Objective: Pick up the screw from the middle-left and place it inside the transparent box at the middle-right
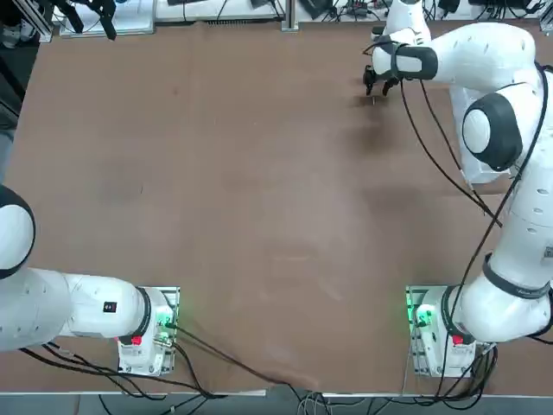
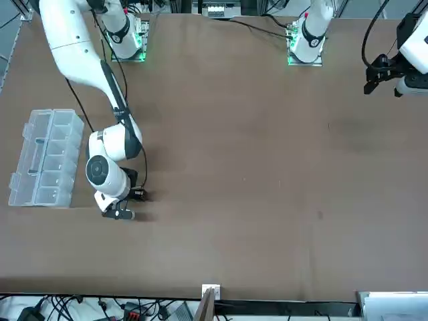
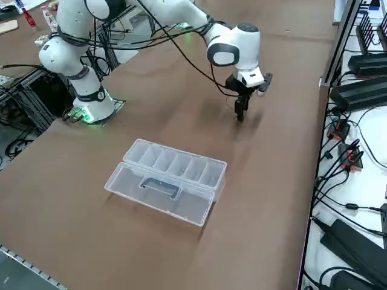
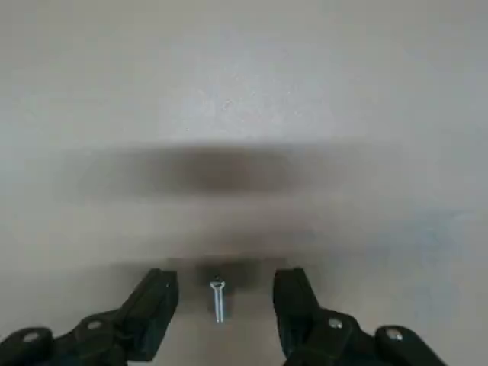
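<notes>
The screw (image 4: 219,299) is a tiny silver sliver lying on the brown table, right between my right gripper's two black fingers in the wrist view. My right gripper (image 4: 225,288) is open, one finger on each side of the screw with a gap to each. It stands low over the table at the far right (image 1: 378,89), also seen in the front view (image 2: 134,204) and the side view (image 3: 240,109). The transparent box (image 3: 169,178) rests on the table with its lid flap folded open, a short way from the gripper (image 2: 47,157). In the top view my arm hides part of the box.
The brown table (image 1: 242,216) stretches wide toward the left. Cables and power strips (image 3: 357,151) lie just beyond the table's far edge near the gripper. The arm's own black cable (image 1: 432,147) hangs beside it.
</notes>
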